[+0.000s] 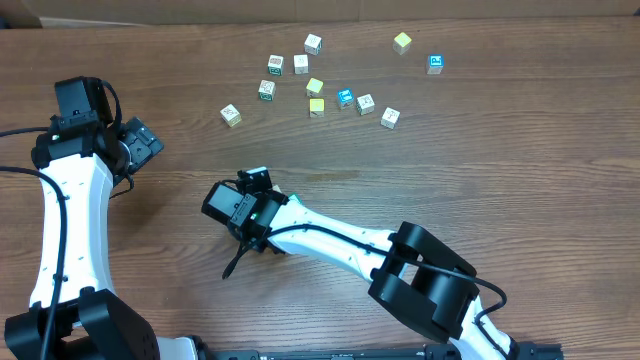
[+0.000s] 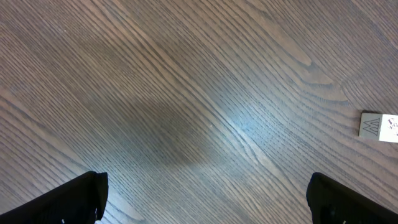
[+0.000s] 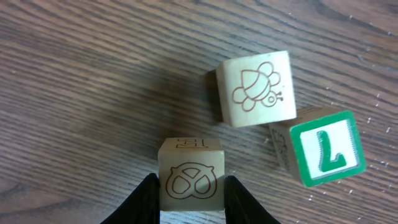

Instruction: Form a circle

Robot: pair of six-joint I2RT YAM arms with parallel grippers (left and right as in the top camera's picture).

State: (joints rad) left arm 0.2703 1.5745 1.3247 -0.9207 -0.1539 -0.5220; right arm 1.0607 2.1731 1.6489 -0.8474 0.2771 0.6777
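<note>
In the right wrist view, a whitish cube with a pretzel print point(image 3: 191, 177) sits between the black fingers point(image 3: 144, 200) of my right gripper point(image 3: 191, 190), and both fingers press its sides. Just beyond it lie a bee-printed cube point(image 3: 256, 88) and a green-framed cube with the letter L point(image 3: 323, 149); these two touch at a corner and stand a small gap apart from the pretzel cube. Overhead, my right gripper point(image 1: 254, 186) is low at mid-table and its body mostly covers these cubes. My left gripper point(image 1: 142, 141) hangs open at the left over bare wood point(image 2: 205, 124).
Several loose cubes lie scattered at the back of the table: whitish ones point(image 1: 301, 64), yellow ones point(image 1: 317, 107) and blue ones point(image 1: 435, 64). One whitish cube point(image 1: 231, 115) lies nearest my left gripper and shows at the right edge of the left wrist view point(image 2: 379, 126).
</note>
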